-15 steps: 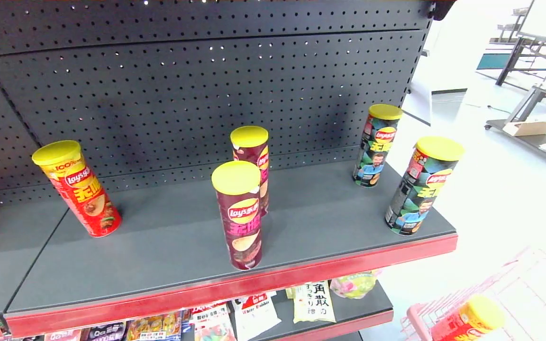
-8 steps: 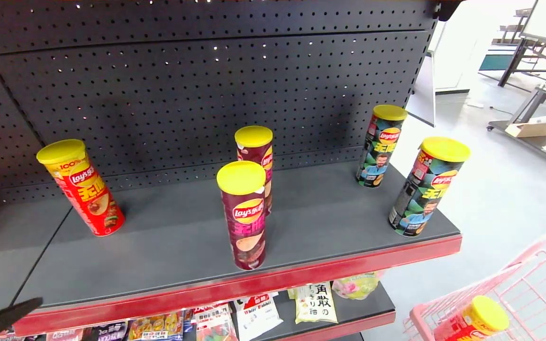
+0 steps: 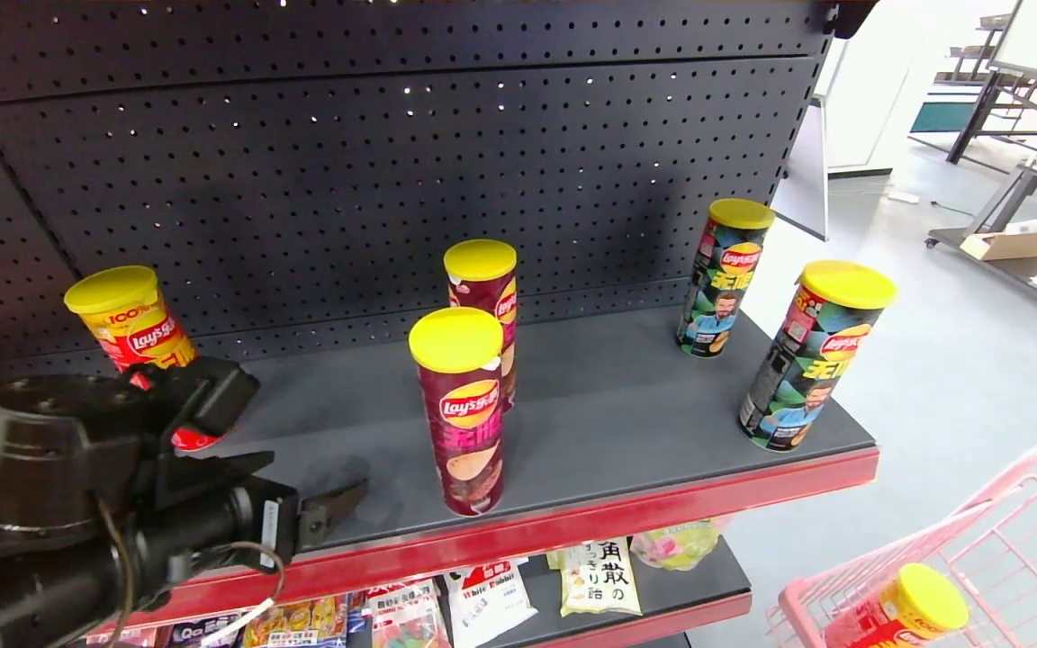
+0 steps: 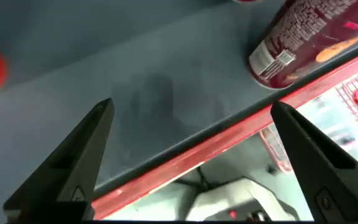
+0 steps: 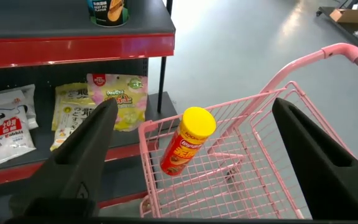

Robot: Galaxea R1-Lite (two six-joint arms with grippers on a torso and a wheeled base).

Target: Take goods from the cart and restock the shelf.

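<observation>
Left gripper point(image 4: 190, 115): fingers spread wide, nothing between them. In the head view it sits at the front lip of the shelf point(image 3: 617, 405), on the left half, with one dark finger point(image 3: 338, 499) reaching over the grey deck. In the left wrist view the bare deck and its red front edge fill the gap between the fingers. The front maroon can point(image 4: 303, 37) stands outside that gap, its base near one fingertip and not touching it.

Right gripper point(image 5: 194, 106): fingers released and well apart, holding nothing. It hangs above the pink cart point(image 5: 328, 53). The red can in the cart point(image 5: 185, 146), with a yellow lid, lies between the two fingers as seen from the wrist, farther off and apart from both. The can is tilted, lid uppermost, leaning against the wire wall near the cart's corner. The head view puts it at the lower right, beside the shelf's end.

Shelf stock, all upright:
- the red shelf can point(image 3: 136, 324) at the left, partly hidden by the left arm
- the front maroon can at the front centre, close to the red edge
- the rear maroon can point(image 3: 482, 288) just behind it
- the rear green can point(image 3: 721, 279) at the right, near the back panel
- the front green can point(image 3: 811, 360) at the right front corner

Snack bags point(image 5: 114, 96) lie on the lower shelf.
</observation>
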